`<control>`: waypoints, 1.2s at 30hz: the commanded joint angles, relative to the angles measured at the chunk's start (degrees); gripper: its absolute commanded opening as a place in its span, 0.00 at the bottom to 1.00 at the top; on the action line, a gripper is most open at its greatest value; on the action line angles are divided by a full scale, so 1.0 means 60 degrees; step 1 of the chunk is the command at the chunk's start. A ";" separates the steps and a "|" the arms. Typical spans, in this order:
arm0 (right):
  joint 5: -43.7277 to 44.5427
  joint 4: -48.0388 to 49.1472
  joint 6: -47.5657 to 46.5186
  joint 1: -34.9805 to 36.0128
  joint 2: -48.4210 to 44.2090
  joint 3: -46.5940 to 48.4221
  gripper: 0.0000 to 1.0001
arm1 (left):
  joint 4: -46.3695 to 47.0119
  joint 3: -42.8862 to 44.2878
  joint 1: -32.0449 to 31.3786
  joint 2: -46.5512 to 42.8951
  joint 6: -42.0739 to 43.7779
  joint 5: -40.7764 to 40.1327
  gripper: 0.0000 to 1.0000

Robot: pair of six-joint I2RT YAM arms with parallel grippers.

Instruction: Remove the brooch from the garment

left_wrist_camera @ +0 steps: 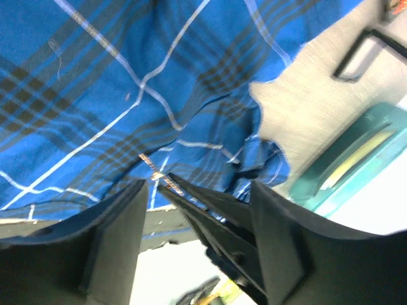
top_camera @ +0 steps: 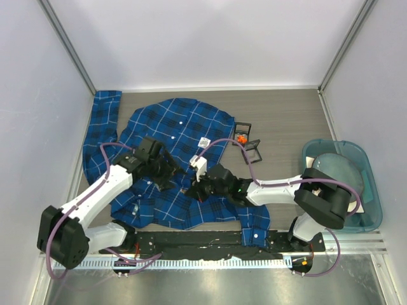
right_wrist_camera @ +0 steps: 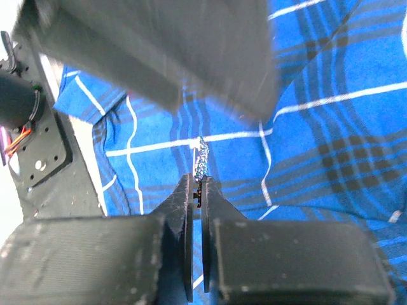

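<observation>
The garment (top_camera: 172, 136) is a blue and navy plaid shirt spread on the table; its cloth fills the left wrist view (left_wrist_camera: 127, 82) and the right wrist view (right_wrist_camera: 331, 127). The brooch (right_wrist_camera: 201, 155) is a thin glittering strip held above the cloth. My right gripper (right_wrist_camera: 197, 181) is shut on the brooch's near end. In the top view it (top_camera: 196, 185) sits at the shirt's middle. My left gripper (top_camera: 168, 171) is above the shirt just left of it, jaws open (left_wrist_camera: 198, 185). Between them I see the right gripper's black fingers pinching the brooch (left_wrist_camera: 154, 168).
A teal bin (top_camera: 375, 197) holding a round grey-green piece stands at the right. Two black wire frames (top_camera: 252, 150) and a small orange object (top_camera: 240, 137) lie right of the shirt. A small white label (top_camera: 204, 142) is on the shirt. Walls enclose the table.
</observation>
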 commanded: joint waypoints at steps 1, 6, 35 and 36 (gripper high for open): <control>-0.1090 0.0946 0.0706 -0.0364 -0.0346 -0.0434 0.01 | 0.0007 0.0830 0.0145 -0.1009 0.1784 -0.1037 0.75; -0.2554 0.2057 0.1877 -0.1358 -0.0960 -0.1107 0.01 | 0.1030 0.0029 0.0174 -0.2559 0.2312 -0.1274 0.82; -0.4871 0.4827 0.6800 -0.3354 -0.1973 -0.1123 0.01 | 0.8619 -0.3490 0.0160 -0.3809 0.0893 0.2463 0.38; -0.4871 0.5061 0.6889 -0.3354 -0.1915 -0.1196 0.01 | 0.8693 -0.3520 0.0174 -0.3780 0.0863 0.2477 0.35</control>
